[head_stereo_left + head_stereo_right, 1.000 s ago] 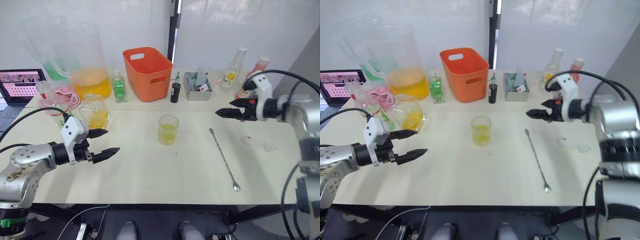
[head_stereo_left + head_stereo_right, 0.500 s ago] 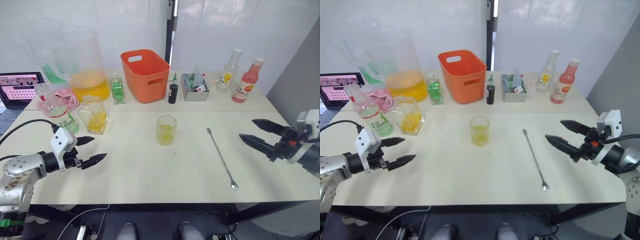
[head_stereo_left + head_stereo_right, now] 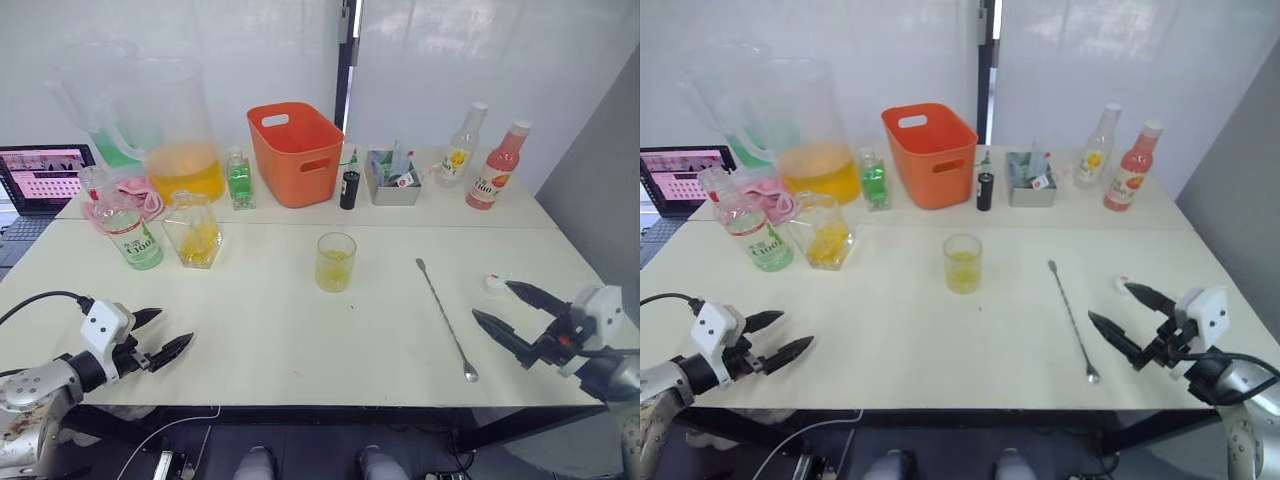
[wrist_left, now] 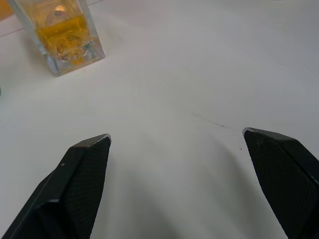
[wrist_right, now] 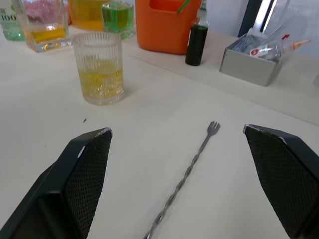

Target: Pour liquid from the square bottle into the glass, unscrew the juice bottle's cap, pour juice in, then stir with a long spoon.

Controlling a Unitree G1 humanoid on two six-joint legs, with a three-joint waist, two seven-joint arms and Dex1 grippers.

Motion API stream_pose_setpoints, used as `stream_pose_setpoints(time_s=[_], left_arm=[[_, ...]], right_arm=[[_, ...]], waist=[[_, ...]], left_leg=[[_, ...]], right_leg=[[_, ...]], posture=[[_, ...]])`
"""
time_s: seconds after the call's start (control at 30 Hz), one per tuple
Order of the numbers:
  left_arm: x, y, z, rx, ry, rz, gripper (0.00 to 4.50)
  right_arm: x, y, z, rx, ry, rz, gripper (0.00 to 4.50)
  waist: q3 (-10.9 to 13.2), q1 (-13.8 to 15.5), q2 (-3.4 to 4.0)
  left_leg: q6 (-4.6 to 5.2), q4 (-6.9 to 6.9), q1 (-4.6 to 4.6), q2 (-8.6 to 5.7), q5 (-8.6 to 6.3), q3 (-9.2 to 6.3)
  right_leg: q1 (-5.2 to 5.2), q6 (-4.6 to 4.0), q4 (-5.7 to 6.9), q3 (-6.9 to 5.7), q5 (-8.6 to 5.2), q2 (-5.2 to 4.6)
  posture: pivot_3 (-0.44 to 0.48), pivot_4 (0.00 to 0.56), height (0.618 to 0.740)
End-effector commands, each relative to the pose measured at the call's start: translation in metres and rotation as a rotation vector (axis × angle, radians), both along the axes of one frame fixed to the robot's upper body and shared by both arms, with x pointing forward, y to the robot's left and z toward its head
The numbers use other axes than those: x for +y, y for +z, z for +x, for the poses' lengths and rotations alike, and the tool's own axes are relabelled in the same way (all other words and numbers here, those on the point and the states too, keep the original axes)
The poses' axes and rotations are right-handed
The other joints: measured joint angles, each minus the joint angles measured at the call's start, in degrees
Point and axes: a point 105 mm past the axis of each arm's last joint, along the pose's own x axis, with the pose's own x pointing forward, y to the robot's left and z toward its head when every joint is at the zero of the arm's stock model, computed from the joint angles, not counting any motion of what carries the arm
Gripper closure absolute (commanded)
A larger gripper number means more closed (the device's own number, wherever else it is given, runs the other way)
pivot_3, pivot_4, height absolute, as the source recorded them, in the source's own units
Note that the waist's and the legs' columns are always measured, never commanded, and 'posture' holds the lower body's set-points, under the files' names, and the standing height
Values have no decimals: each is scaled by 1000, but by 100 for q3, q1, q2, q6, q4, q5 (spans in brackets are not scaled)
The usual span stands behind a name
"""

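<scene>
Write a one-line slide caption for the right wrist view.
Open right gripper above the table, facing the long spoon and the glass partly filled with yellow liquid.

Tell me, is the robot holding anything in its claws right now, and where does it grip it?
Nothing is held. The left gripper and right gripper are both open, with only the bare table between their fingers.

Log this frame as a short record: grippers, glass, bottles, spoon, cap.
left gripper: open, empty, low over the table's near left edge
right gripper: open, empty, near right, beside the spoon
glass: upright mid-table, part full of yellow liquid
square bottle: upright, left of the glass
juice bottle: upright beside the square bottle
spoon: flat on the table, right of the glass
cap: on the table by the right gripper
</scene>
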Motion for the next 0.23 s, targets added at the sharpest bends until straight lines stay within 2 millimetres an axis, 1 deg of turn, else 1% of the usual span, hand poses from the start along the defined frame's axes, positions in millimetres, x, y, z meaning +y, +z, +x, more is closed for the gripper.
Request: stream_pose_setpoints(time_s=[0.03,0.23], left_arm=[[13,3,0,-50,70,24,0],[15,-5,-3,-46,85,4,0]], right_arm=[[-5,-1,0,-45,-34,-41,28],[-8,-5,2,-52,-43,-56,28]], waist=[[0,-1,0],[-3,-2,2]], left_leg=[[0,1,0,0,0,1],[-1,-2,1,0,0,0]], right_leg=[[0,0,0,0,0,0],[0,0,0,-1,0,1]], posture=[[0,150,703],[0,150,703]])
